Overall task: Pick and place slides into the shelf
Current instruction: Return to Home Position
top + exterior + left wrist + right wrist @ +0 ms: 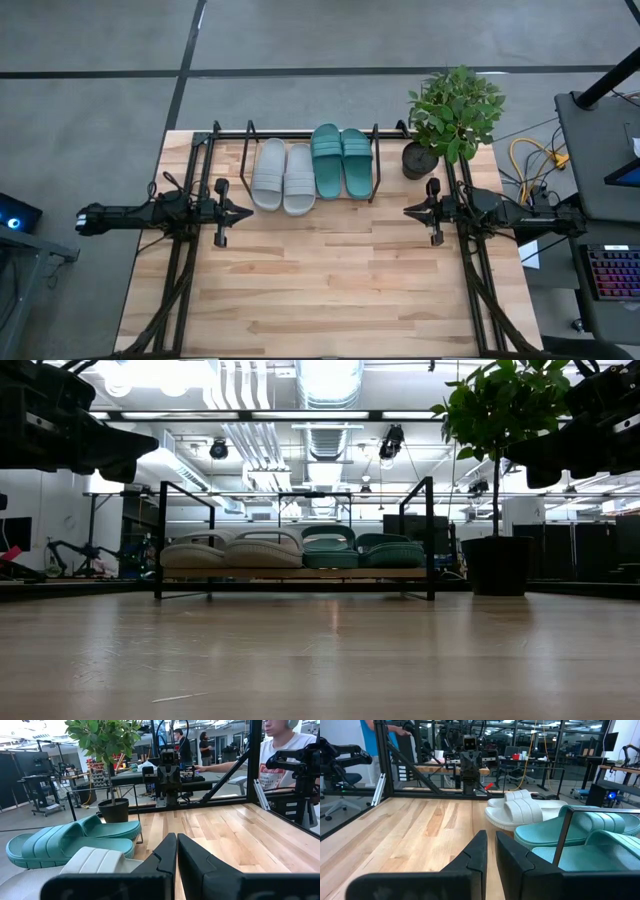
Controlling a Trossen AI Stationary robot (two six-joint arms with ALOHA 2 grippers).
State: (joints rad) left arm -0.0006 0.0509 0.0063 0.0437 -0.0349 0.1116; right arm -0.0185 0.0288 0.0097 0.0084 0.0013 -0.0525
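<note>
Surface [330, 290]: bare wood up front, and nothing lies in either arm's path.
Left claw [238, 211]: clenched on nothing, hovering just beside the near ends of the grey slides [283, 177] and pointing across at its partner.
Right claw [412, 211]: clenched too and empty, near the shelf's corner, with the potted plant [421, 158] close behind.
Risk, left: the tips sit close to the grey pair, so a low sideways sweep could, by my reckoning, knock one off its board.
Risk, right: a swing toward the back could clip the pot or its leaves and tip it over.
Shelf [246, 150]: all four are aboard, the grey pair next to the green slides [341, 162], side by side. The near ends of the grey pair reach past the front.
In the way: only the plant and the shelf's black tubing.
Beyond: a person [280, 750] sits past the surface's right edge, well clear of both claws.
</note>
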